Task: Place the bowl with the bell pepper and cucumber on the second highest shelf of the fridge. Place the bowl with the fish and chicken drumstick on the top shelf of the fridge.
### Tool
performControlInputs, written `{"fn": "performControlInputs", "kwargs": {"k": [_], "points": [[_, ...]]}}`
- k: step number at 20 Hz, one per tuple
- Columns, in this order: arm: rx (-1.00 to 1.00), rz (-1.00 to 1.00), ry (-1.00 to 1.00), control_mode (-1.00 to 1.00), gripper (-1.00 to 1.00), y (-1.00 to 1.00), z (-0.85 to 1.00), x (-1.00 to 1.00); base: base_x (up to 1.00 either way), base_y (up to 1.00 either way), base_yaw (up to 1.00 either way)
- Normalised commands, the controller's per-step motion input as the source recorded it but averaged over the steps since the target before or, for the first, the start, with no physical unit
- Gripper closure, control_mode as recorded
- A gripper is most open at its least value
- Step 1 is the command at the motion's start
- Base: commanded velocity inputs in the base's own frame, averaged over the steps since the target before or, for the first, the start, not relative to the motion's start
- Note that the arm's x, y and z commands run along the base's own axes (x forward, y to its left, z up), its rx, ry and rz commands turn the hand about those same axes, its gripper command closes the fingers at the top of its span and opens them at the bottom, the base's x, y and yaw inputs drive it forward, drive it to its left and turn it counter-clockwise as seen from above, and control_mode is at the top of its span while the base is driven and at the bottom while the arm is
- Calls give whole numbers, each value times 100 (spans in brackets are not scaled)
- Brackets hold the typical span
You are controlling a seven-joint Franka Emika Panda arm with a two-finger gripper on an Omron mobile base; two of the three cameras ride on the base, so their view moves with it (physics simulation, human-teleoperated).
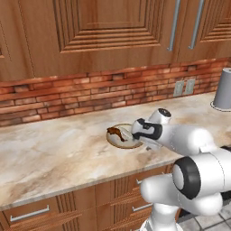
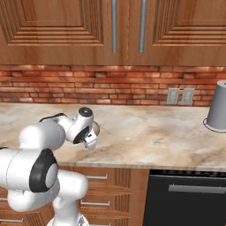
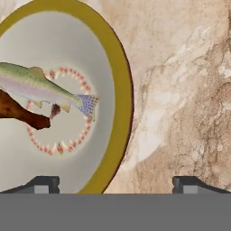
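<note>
A shallow bowl (image 1: 115, 140) with a mustard-yellow rim (image 3: 122, 94) sits on the marble counter. It holds a fish (image 3: 45, 85) and a brown chicken drumstick (image 3: 18, 113). My gripper (image 1: 137, 139) hovers just above the bowl's right edge, pointing down, and is seen from the other side as well (image 2: 90, 142). In the hand view the gripper (image 3: 116, 185) is open. Its left fingertip (image 3: 43, 184) is over the bowl's inside and the other is over bare counter, with the rim between them. Nothing is held. The fridge and the bowl with bell pepper and cucumber are out of view.
A grey cylindrical container (image 1: 224, 88) (image 2: 218, 106) stands at the counter's far right, to the right of two wall outlets (image 2: 181, 96). Wooden wall cabinets hang above the brick backsplash. Drawers and a dark appliance front (image 2: 185, 198) lie under the counter's front edge.
</note>
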Motion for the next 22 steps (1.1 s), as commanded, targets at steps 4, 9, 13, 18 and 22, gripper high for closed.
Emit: {"fn": "performControlInputs", "kwargs": {"k": [4,9,13,18,22], "points": [[-6,0,0,-100,-100,13,-21,28,0,0,0],[-3,0,0,-100,-100,4,-11,23,0,0,0],[-1,0,0,-100,-100,0,-13,29,0,0,0],[-3,0,0,-100,100,4,-23,12,0,0,0],[0,0,0,-100,100,0,0,0,0,0,0]]}}
